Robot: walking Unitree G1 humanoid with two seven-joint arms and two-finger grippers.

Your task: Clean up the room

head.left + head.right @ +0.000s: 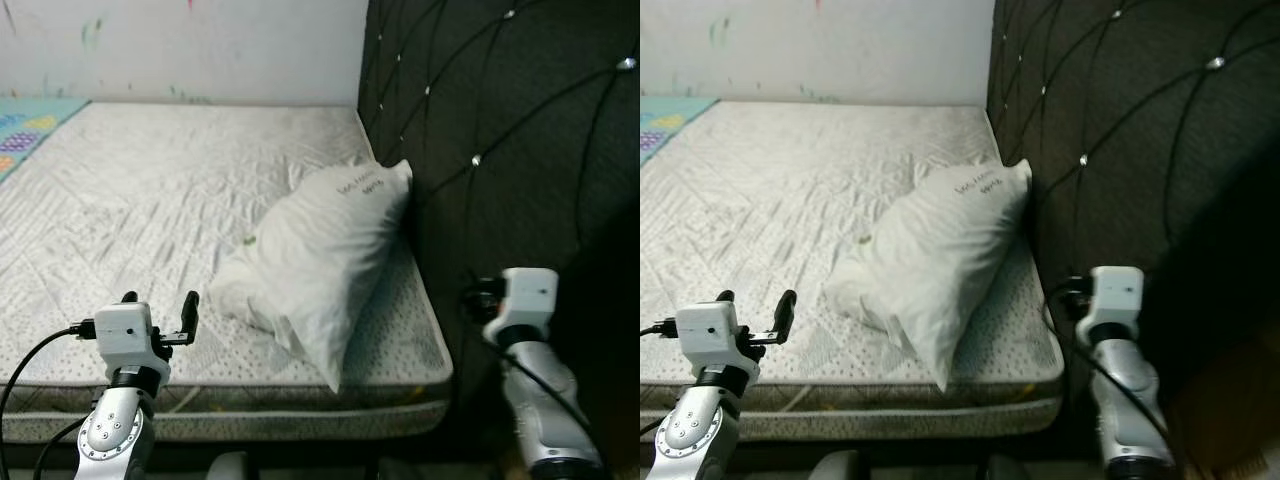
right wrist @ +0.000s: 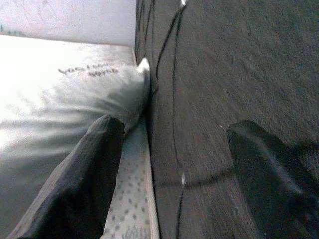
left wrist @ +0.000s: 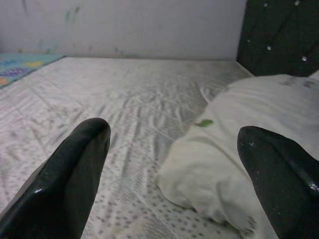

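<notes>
— What do you see closest to you?

— You see your two silver arms. Your left claw is up over the near edge of the bed, and its two black fingers are spread wide apart. Nothing is between them.

— And your other arm?

— Your right claw is out past the bed's corner, right up by the dark padded headboard. Its fingers are spread apart too, and they hold nothing. One finger points along the bed's edge, the other sits in front of the headboard.

— Where is the thing to tidy?

— You see a white pillow on the bed, between your two arms and a bit further in. It lies tilted, with its top corner leaning on the headboard and its bottom corner near the bed's front edge. It has small dark writing near the top. A tiny green bit sits on its left edge.

— What is further back?

— The grey wrinkled mattress goes on to a white wall. Far off on your left, a colorful mat lies on the bed.
</notes>
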